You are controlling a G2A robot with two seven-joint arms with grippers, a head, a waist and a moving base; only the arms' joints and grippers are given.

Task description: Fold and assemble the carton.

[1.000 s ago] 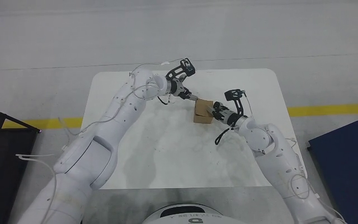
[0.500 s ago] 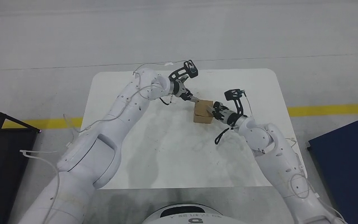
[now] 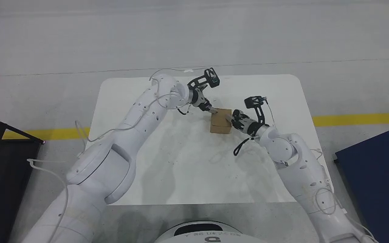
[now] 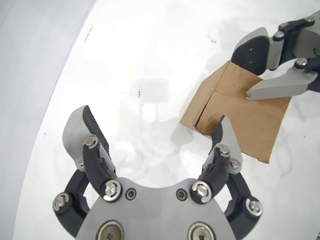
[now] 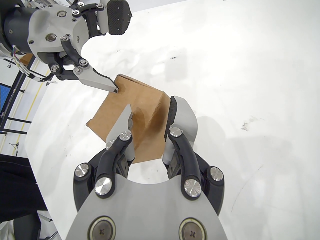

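Observation:
A small brown carton (image 3: 219,121) stands near the middle of the white table (image 3: 182,170). My right gripper (image 3: 236,123) is part open around the carton's near corner (image 5: 140,111), one finger on the top panel and one on the side wall (image 5: 151,106). My left gripper (image 3: 209,109) is open on the opposite side (image 4: 153,114). One of its fingertips (image 4: 220,126) touches a partly folded corner of the carton (image 4: 240,121); the other finger hangs free over the table. The right wrist view shows the left gripper (image 5: 116,58) with its lower tip pressed on the carton's far top edge.
The tabletop around the carton is bare white surface with a few small scuff marks. The table's far edge (image 3: 200,78) runs close behind the left wrist. A black frame (image 3: 15,136) stands left of the table and a blue panel (image 3: 364,164) on the floor at right.
The left wrist has shifted a little to the right, closer over the carton's far edge. The carton and the right gripper have stayed in place.

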